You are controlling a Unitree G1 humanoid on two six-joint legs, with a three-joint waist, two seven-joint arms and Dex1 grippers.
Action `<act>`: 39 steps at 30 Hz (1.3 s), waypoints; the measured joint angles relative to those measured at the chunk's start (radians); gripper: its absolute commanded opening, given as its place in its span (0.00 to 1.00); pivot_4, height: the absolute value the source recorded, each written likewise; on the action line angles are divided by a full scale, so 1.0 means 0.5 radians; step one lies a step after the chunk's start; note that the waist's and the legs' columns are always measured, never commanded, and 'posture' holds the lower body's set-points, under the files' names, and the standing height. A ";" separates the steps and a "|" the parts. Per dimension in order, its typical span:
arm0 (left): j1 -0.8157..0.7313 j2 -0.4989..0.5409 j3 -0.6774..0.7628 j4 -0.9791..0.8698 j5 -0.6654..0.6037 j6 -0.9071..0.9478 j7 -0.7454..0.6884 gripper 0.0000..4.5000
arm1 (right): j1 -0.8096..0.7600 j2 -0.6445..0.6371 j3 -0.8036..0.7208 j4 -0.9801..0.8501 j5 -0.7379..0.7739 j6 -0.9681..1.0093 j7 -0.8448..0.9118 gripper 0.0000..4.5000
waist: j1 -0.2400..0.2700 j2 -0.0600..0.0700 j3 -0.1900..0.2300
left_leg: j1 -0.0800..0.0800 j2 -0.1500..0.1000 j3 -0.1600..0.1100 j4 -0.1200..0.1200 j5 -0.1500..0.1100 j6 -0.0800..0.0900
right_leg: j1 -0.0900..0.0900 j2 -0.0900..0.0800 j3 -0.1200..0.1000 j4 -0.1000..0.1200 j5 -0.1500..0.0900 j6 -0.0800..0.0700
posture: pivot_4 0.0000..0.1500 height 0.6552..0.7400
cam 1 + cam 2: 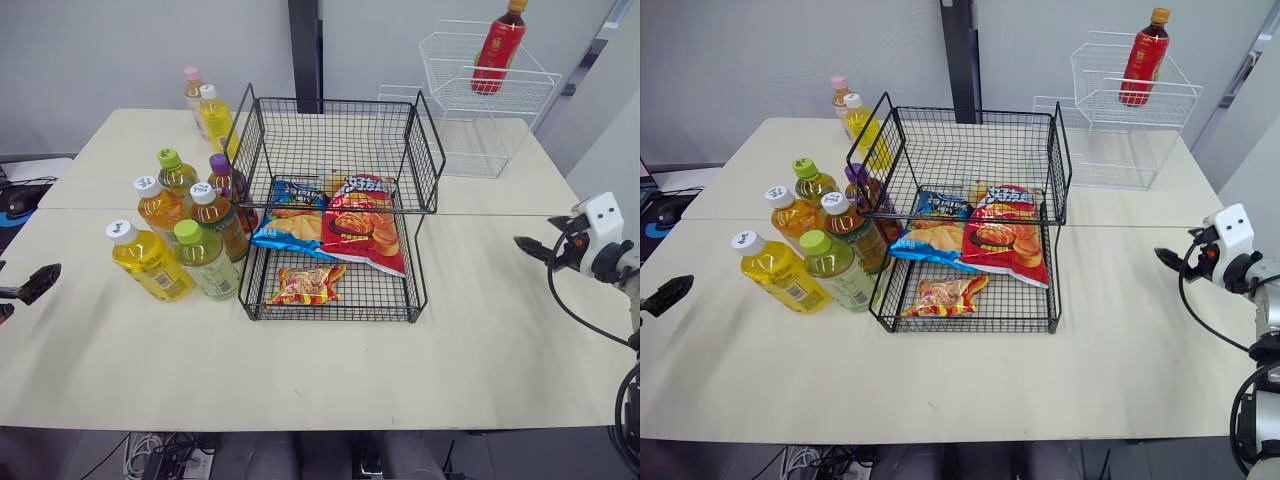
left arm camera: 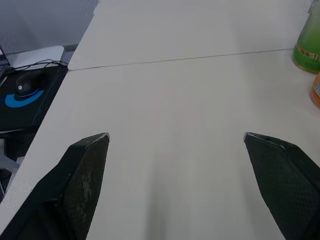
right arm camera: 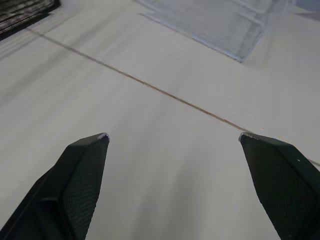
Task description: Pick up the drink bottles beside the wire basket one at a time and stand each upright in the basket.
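Observation:
Several drink bottles stand upright in a cluster left of the black two-tier wire basket (image 1: 335,318). Nearest me are a yellow bottle with a white cap (image 1: 148,262) and a green-capped one (image 1: 205,260). Behind them are an orange one (image 1: 160,208), a brown tea (image 1: 220,218), a purple-capped one (image 1: 228,180) and two at the back (image 1: 213,115). My left gripper (image 1: 22,295) hangs open at the table's far left, well short of the bottles. My right gripper (image 1: 537,237) is open over bare table right of the basket. Both hold nothing.
Snack bags (image 1: 355,225) lie in the basket's lower tier, and its upper tier holds nothing. A white wire rack (image 1: 480,100) at the back right carries a red bottle (image 1: 497,50). A mouse on a blue pad (image 2: 24,89) sits beyond the table's left edge.

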 measured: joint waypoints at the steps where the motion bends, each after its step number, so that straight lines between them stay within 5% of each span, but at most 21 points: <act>1: -0.009 -0.007 0.000 0.000 0.000 0.000 0.001 1.00 | -0.015 0.021 -0.026 -0.001 0.000 -0.012 -0.099 1.00 | -0.001 0.000 0.000 | 0.000 0.000 0.000 0.000 0.000 0.000 | 0.000 0.000 0.000 0.000 0.000 0.000 | 1.00 1.00; 5: -0.055 -0.029 -0.010 0.001 0.005 -0.020 0.037 1.00 | -0.183 0.132 -0.115 -0.146 0.070 0.068 -0.337 1.00 | -0.013 0.002 0.001 | 0.001 0.000 0.001 0.000 0.001 -0.002 | -0.001 0.000 0.002 0.002 0.000 0.000 | 1.00 1.00; 9: -0.106 -0.070 -0.059 0.013 0.033 -0.060 0.039 1.00 | -0.336 0.285 -0.145 -0.743 0.302 0.285 -0.428 1.00 | -0.013 0.002 0.001 | 0.000 0.001 -0.001 -0.001 0.002 -0.002 | -0.001 0.002 0.000 0.003 0.000 0.000 | 1.00 1.00; 16: -0.173 -0.084 -0.085 0.041 0.033 -0.080 0.043 1.00 | -0.381 0.326 -0.116 -1.757 1.226 1.077 -0.064 1.00 | 0.027 -0.006 -0.004 | -0.003 0.000 -0.005 0.000 -0.002 0.002 | 0.001 0.001 -0.003 -0.001 0.000 0.000 | 1.00 1.00; 22: -0.171 -0.105 -0.101 0.062 0.030 -0.080 0.028 1.00 | -0.215 0.220 0.064 -2.247 1.621 1.450 0.170 1.00 | 0.049 -0.008 -0.006 | -0.003 0.000 -0.005 0.002 -0.003 0.006 | 0.001 -0.001 -0.004 -0.001 0.000 0.000 | 1.00 1.00; 39: 0.137 -0.211 0.010 -0.291 -0.082 0.063 0.044 1.00 | 0.502 0.381 0.222 -2.738 1.568 1.234 0.191 1.00 | 0.052 -0.012 -0.008 | -0.002 0.002 -0.006 0.003 -0.003 0.005 | 0.001 0.000 -0.004 -0.001 0.000 0.001 | 1.00 1.00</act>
